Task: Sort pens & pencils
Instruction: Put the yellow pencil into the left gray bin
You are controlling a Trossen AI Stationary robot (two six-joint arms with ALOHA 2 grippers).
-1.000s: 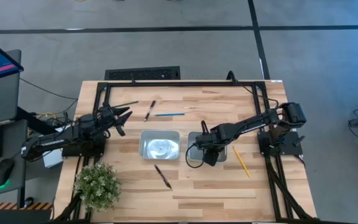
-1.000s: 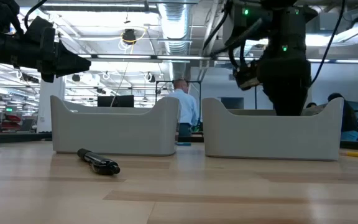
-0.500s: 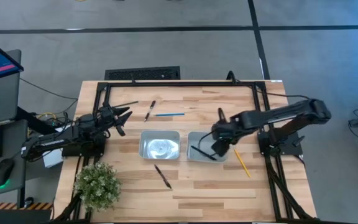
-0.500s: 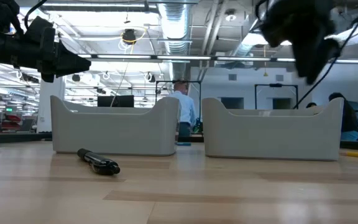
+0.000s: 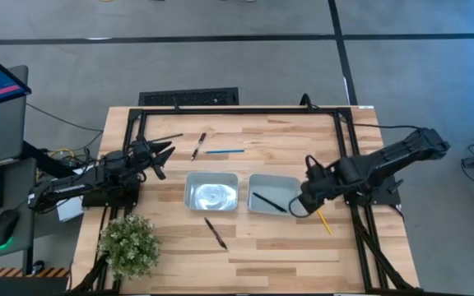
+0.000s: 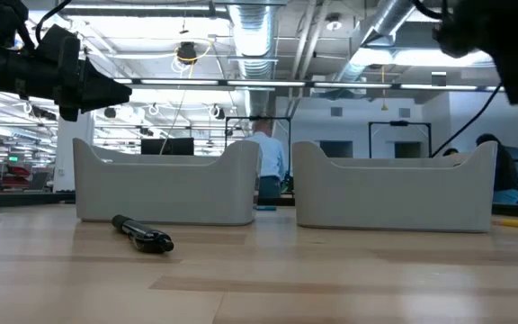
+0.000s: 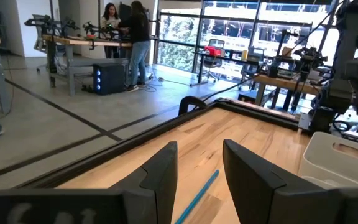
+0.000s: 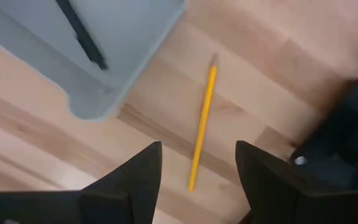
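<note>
— Wooden table (image 5: 245, 247), black frame round it, grey floor beyond; two grey trays side by side in the middle, left tray (image 5: 212, 194) and right tray (image 5: 271, 194).

— And in the trays?

— One black pen (image 5: 267, 202) lying slantwise in the right tray, seen again from the right wrist (image 8: 79, 31); cannot tell of anything in the left tray beyond a bright glare.

— Rest of the pens and pencils?

— Second pen (image 5: 216, 233) on the bare wood just in front of the left tray, showing low and near in the table-height view (image 6: 142, 234); third pen (image 5: 197, 146) behind the left tray, close to the light blue pencil (image 5: 224, 151), which also peeks between the left fingers (image 7: 197, 196); yellow pencil (image 5: 320, 212) on the wood to the right of the right tray (image 8: 202, 127).

— Grippers?

— Right gripper (image 5: 301, 205) over the right tray's right edge, beside the yellow pencil, jaws apart, nothing held; left gripper (image 5: 161, 156) up off the table at the left side, well apart from the trays, jaws parted, nothing between them.

— Anything else?

— Green plant (image 5: 128, 244) at the front left corner; people standing far back in the room.
</note>
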